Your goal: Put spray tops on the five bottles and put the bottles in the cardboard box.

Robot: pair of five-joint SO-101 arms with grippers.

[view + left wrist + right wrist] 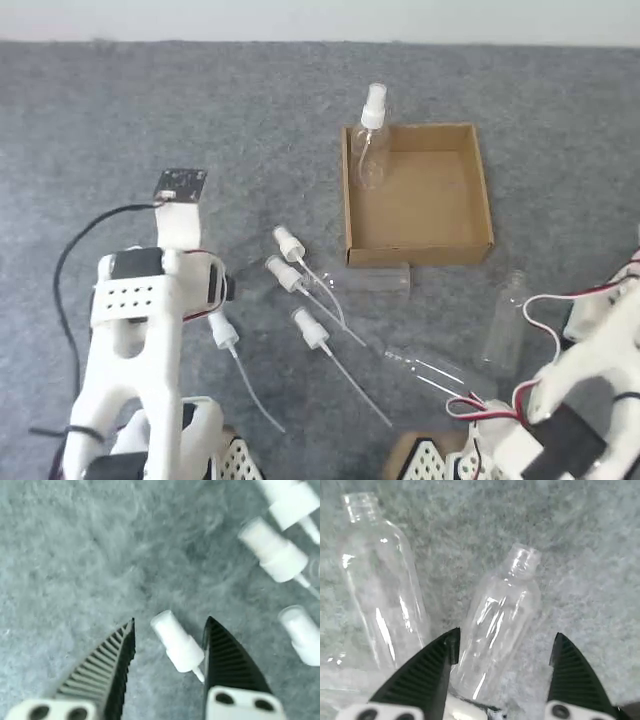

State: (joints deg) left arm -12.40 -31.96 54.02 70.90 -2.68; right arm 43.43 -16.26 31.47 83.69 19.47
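My left gripper (170, 621) is open over the grey carpet, and a white spray top (177, 642) lies between its black fingers. In the high view this spray top (222, 330) sits beside the left arm (150, 300). Three more spray tops (288, 242) (283, 273) (312, 328) lie in a row nearby. My right gripper (507, 635) is open around a clear, uncapped bottle (497, 630), with a second uncapped bottle (380, 590) beside it. A capped bottle (370, 150) leans in the cardboard box (480, 190).
Clear bottles lie on the carpet in front of the box (375, 278), at the right (505, 320) and near the front (430, 368). The right arm (570, 400) and its cables occupy the front right corner. A black cable (65, 270) loops at the left.
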